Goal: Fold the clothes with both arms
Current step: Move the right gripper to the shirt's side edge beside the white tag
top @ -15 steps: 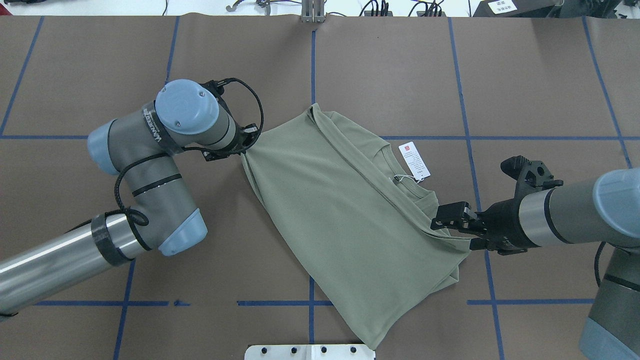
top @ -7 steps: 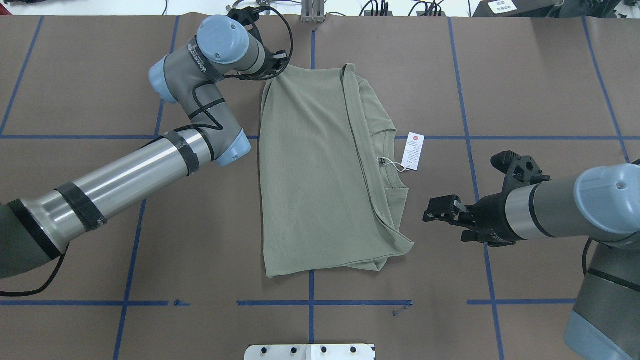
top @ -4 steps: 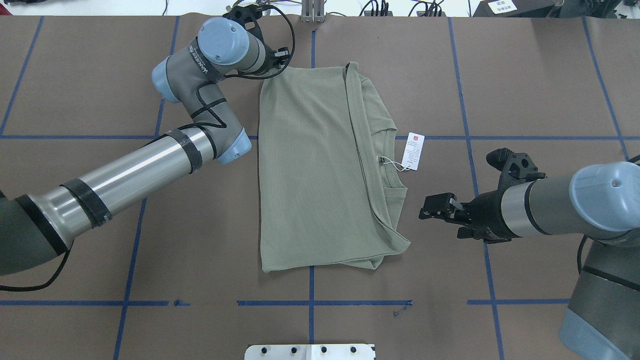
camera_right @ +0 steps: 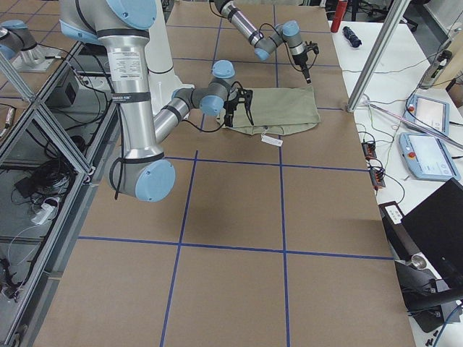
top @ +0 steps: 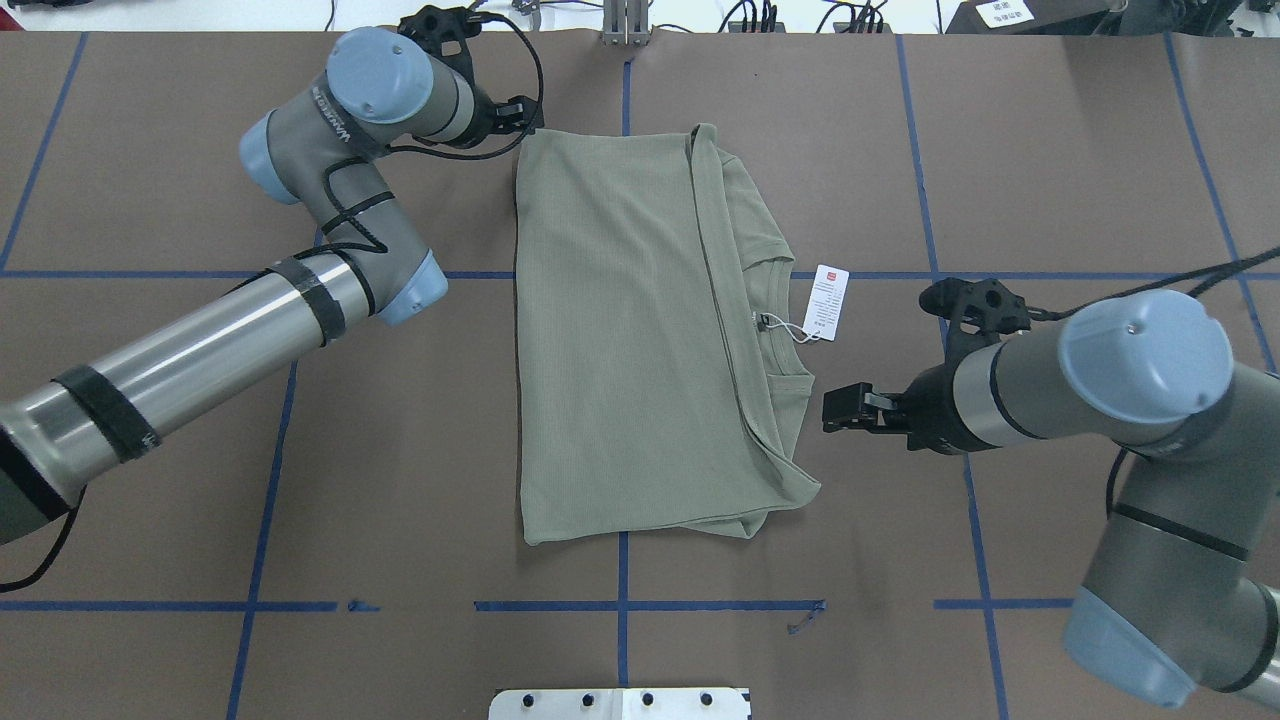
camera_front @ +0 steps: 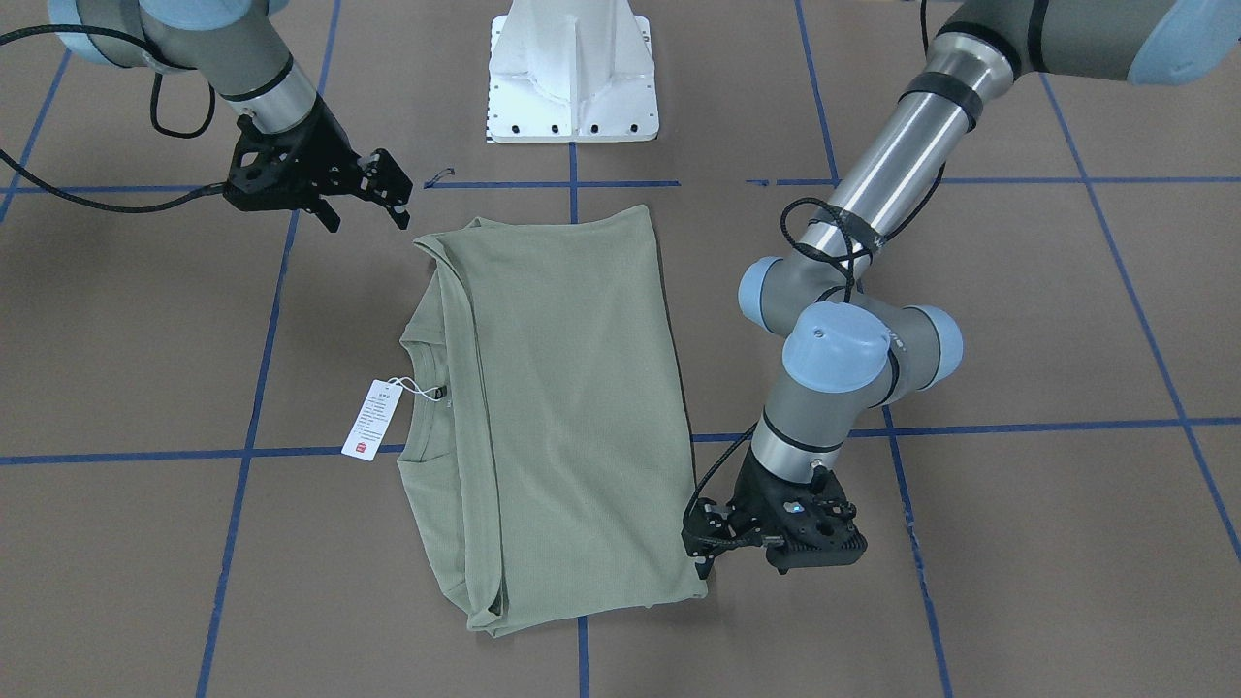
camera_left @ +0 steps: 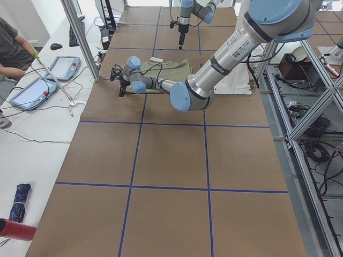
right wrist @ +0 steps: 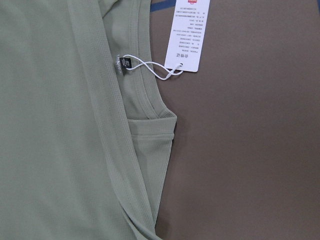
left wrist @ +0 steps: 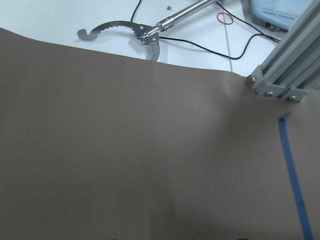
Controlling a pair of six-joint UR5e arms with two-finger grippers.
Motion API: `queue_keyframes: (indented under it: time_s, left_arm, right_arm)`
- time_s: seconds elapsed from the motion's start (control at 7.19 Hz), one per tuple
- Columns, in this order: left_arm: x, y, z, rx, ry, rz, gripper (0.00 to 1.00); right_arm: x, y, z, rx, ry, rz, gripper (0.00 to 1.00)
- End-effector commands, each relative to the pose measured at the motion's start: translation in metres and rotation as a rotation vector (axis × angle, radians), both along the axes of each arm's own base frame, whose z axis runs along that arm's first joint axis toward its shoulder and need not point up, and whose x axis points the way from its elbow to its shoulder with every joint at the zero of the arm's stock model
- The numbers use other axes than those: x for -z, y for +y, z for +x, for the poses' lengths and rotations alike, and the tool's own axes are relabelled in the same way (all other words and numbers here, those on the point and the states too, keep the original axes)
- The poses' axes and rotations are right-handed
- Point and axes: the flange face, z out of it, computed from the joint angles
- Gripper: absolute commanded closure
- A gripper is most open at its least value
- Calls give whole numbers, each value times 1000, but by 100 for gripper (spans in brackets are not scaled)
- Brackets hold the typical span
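The sage-green shirt (top: pixel 630 330) lay flat at the middle of the brown bench (top: pixel 1050 150), folded into a long panel running from 12 to 6 o'clock in the overhead view. A smooth layer covered its 9 o'clock half. Along the 3 o'clock side the ribbed neckline showed, with a narrow folded band crossing it from 12 towards 5 o'clock. The white hang tag (top: pixel 828 302) with its red mark lay on the bench just off the neckline at 3 o'clock. A thin white string tied it on beside a small black neck label (right wrist: pixel 120 62).

The left arm (top: pixel 200 340) reached in from 8 o'clock and bent at the wrist, so the left jaws stood at the shirt's 11 o'clock corner, just beside the cloth. Whether they touched it could not be told. They looked apart and held nothing. The left wrist camera saw only bare bench, a strip of blue tape (left wrist: pixel 295 175), an aluminium frame post (left wrist: pixel 285 70) and, on the white surface beyond the edge, a metal grabber tool (left wrist: pixel 135 35).

The right arm (top: pixel 1100 380) came in from 4 o'clock. The right jaws stood apart and empty, pointing towards 9 o'clock, near the shirt's 4 o'clock edge but clear of it, on the 5 o'clock side of the tag. The white pedestal base (top: pixel 620 703) sat at 6 o'clock, apart from the shirt's near end.
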Motion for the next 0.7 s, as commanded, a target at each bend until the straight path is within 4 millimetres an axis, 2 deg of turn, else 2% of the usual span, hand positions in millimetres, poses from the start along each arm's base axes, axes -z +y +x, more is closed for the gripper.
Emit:
queue_keyframes:
  time_s: [0.0, 0.14, 0.28, 0.42, 0.56]
  left_arm:
    - [7, 43, -36, -49, 7, -28, 0]
    - [27, 58, -50, -49, -5, -41, 0]
    - [62, 73, -63, -68, -6, -62, 0]
    - [89, 88, -75, -73, -12, -72, 0]
    - [100, 96, -80, -86, -5, -77, 0]
  right_arm:
    - [34, -23, -65, 88, 95, 61, 0]
    - [23, -19, -82, 165, 139, 153, 0]
    - [6, -15, -100, 221, 179, 189, 0]
    - [0, -6, -113, 243, 191, 191, 0]
    - [-4, 1, -121, 256, 202, 194, 0]
